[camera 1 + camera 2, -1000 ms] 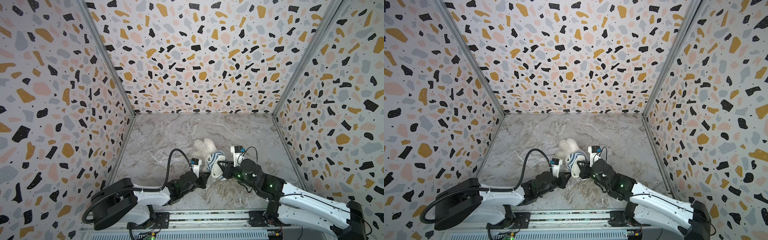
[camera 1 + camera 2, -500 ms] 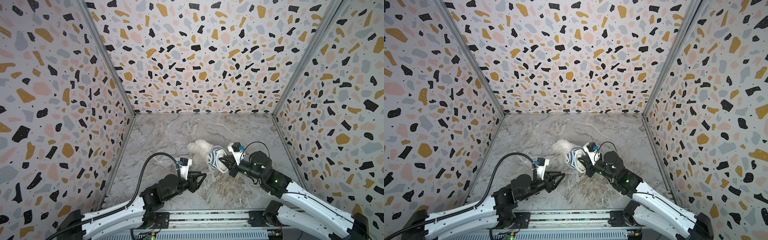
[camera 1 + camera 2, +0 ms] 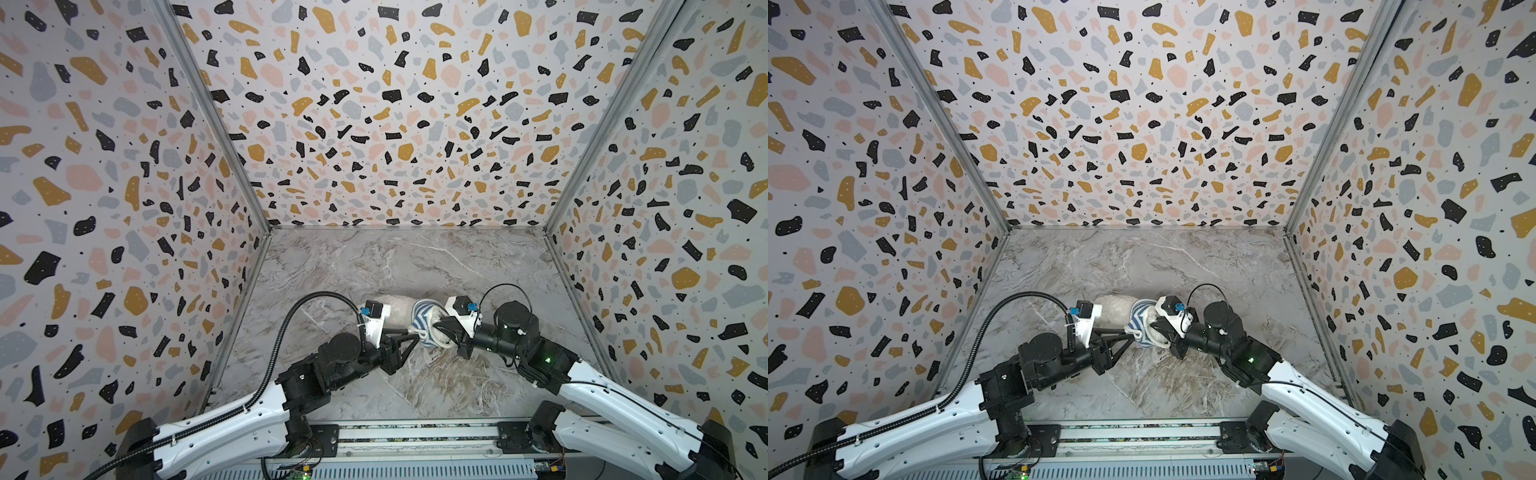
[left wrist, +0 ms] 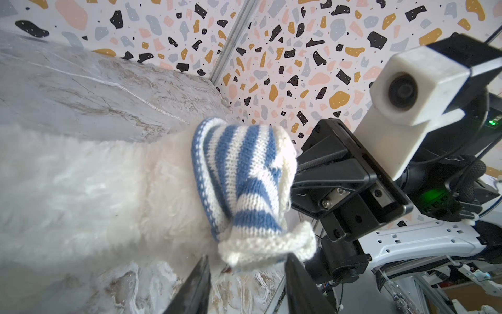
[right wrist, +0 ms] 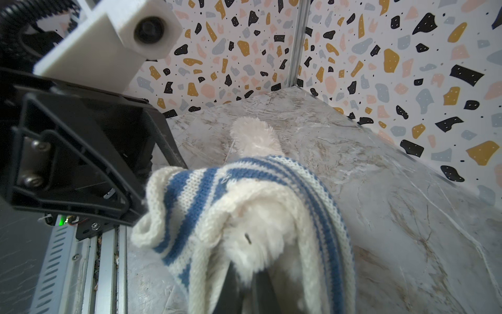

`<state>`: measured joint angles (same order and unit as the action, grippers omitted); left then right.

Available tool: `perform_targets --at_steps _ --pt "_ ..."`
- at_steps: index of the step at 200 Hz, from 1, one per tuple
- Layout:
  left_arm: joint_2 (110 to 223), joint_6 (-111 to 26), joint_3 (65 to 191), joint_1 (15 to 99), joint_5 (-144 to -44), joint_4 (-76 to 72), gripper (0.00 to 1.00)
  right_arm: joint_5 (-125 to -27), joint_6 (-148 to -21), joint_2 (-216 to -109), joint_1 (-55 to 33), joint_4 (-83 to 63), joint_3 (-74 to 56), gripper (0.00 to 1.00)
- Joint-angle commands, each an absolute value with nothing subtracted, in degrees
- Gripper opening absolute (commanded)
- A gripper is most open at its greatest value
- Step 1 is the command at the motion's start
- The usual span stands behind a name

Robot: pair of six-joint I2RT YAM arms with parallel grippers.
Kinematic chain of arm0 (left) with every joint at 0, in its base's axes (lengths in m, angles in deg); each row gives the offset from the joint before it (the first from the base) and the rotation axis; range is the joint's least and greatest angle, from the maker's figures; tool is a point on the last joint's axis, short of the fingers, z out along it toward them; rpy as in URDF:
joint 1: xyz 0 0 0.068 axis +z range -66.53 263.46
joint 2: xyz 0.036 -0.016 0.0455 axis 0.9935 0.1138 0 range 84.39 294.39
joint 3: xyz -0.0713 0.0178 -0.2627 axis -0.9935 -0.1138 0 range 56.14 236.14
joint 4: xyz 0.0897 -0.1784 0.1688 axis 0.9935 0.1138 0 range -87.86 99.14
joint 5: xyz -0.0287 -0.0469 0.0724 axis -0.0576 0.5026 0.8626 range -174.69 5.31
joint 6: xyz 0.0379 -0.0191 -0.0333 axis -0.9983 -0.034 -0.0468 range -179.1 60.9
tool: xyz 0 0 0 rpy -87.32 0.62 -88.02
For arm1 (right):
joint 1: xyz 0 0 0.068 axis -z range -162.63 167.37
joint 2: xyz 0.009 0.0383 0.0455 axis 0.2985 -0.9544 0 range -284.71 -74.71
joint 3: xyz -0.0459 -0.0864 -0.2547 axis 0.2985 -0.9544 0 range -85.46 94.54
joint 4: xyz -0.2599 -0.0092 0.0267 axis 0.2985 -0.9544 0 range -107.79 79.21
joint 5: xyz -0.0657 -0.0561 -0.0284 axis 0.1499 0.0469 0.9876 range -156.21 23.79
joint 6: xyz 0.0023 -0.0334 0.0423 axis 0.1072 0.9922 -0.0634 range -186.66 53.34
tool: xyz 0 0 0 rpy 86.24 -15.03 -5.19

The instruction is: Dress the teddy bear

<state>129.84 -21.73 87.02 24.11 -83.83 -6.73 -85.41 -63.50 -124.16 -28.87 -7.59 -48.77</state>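
The teddy bear (image 3: 397, 307) (image 3: 1111, 311), cream and fluffy, is held up above the marble floor with a blue-and-white striped shirt (image 3: 424, 324) (image 3: 1140, 322) bunched over its right-hand end. My right gripper (image 3: 436, 328) (image 5: 248, 274) reaches into the shirt (image 5: 312, 195) and is shut on a tuft of the bear's fur. A bare limb of the bear (image 5: 252, 136) sticks out beyond the cloth. My left gripper (image 3: 413, 334) (image 4: 247, 262) is open, its two fingers straddling the shirt's white knitted cuff (image 4: 266, 250) from the left. The bear's body (image 4: 95, 190) is uncovered.
Terrazzo-patterned walls (image 3: 124, 249) close the floor on three sides. A metal rail (image 3: 415, 432) carrying both arm bases runs along the front. The left arm's black cable (image 3: 291, 324) arches above the floor. The right arm's wrist camera (image 4: 402, 89) sits close behind the shirt.
The left gripper let go, drew back to the left with its jaws opening, then came forward again to the shirt's cuff. The right arm shifted the bear and shirt slightly while staying shut.
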Motion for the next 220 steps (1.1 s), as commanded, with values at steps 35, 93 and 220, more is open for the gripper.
perform_targets --at_steps 35,93,220 --pt "133.03 -23.54 91.32 24.40 -85.59 -9.69 0.19 -85.66 -61.19 -123.21 -28.69 -6.47 -48.26 0.00" --pt "135.65 -23.11 93.27 24.29 -90.56 -14.66 0.17 -85.11 -60.85 -122.34 -28.69 -5.58 -49.33 0.00" --pt "125.93 -17.29 86.53 28.81 -85.83 -6.90 0.29 -87.42 -60.86 -116.25 -28.60 -0.60 -53.89 0.00"
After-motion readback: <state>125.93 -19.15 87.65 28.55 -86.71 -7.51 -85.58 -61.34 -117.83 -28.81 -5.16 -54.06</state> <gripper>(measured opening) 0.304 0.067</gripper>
